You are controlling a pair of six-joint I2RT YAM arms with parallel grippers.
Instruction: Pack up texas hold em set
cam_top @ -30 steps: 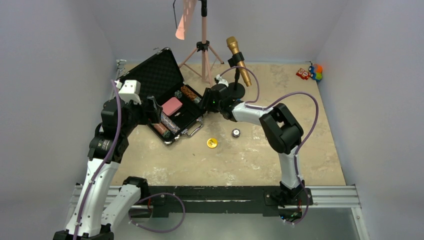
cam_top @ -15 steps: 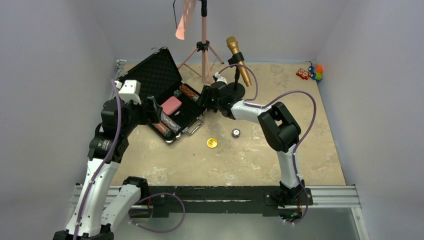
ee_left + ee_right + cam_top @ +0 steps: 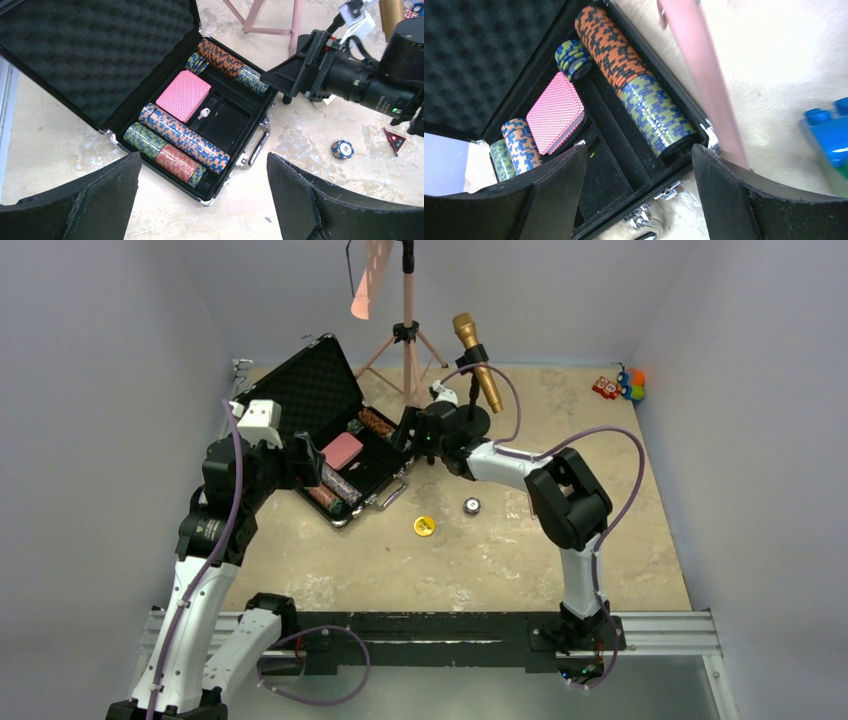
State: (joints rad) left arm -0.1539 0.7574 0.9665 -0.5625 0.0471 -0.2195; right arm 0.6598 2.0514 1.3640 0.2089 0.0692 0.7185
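Note:
The black silver-edged briefcase lies open at the back left, foam lid up. Its tray holds rows of chip stacks and the pink card deck. My left gripper hovers open above the case's left front side and holds nothing. My right gripper is open and empty over the case's right front corner, beside the orange and blue-green chip stacks. The yellow button and a blue button lie on the table in front of the case. The red triangular button lies near the blue one.
A gold microphone on its black stand and a pink tripod stand just behind my right gripper; a tripod leg is close to its right finger. Toy blocks sit at the back right corner; a blue block shows in the right wrist view.
My right gripper has risen slightly over the case's right end. The left arm, the case and the loose buttons have not moved.

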